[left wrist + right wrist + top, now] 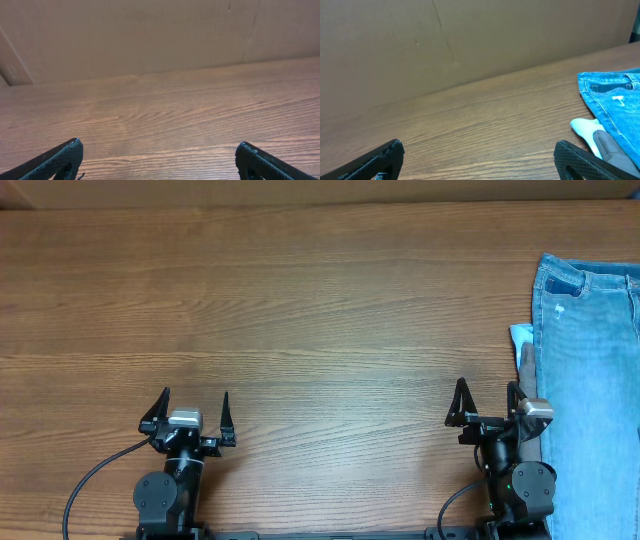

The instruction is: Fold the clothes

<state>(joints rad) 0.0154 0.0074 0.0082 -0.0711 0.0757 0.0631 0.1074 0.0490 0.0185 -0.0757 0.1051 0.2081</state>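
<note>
The light blue denim jeans [590,370] lie flat at the table's right edge, waist toward the far side, partly cut off by the frame; the right wrist view shows their waist end [615,100] with a small white fleck. My right gripper [487,403] stands open at the near edge, just left of the jeans, nothing between its fingers. At the near left my left gripper [194,408] is open too, over bare wood [160,125], far from the jeans.
A pale-blue garment [521,338] and a grey one [610,147] peek out from under the jeans' left edge, close to my right gripper's right finger [580,160]. A brown cardboard wall [150,35] runs along the wooden table's [300,310] far side.
</note>
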